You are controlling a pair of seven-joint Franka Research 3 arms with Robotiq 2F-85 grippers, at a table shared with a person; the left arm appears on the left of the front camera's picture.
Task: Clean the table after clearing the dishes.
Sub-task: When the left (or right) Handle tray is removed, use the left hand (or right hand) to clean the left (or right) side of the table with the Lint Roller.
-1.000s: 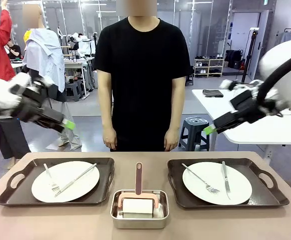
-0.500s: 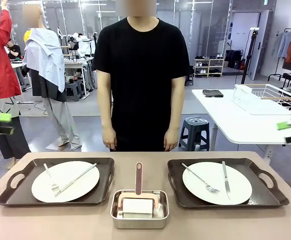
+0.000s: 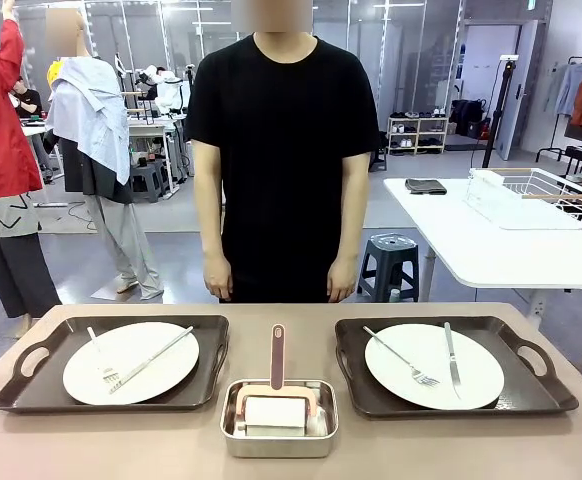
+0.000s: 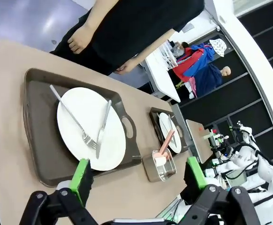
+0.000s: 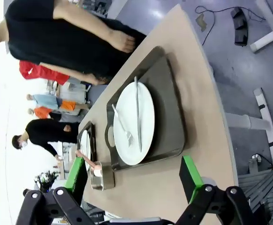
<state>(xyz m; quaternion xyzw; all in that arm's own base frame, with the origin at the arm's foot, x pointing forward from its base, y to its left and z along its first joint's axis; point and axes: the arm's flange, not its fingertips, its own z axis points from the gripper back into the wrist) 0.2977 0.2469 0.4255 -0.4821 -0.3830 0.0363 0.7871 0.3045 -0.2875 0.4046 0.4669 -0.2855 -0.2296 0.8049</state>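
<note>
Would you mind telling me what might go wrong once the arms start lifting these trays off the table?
1. A fork and knife lie loose on the left plate and likewise on the right plate; tilting the left tray or right tray could shed them.
2. The roller handle juts from the steel pan between them; a sideways swing may hit it.
3. The person's hands hang just beyond the table; a far reach might brush them.

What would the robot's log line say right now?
left gripper: open, empty | right gripper: open, empty | plates: on trays, uncleared | roller: in pan | person: standing
</note>
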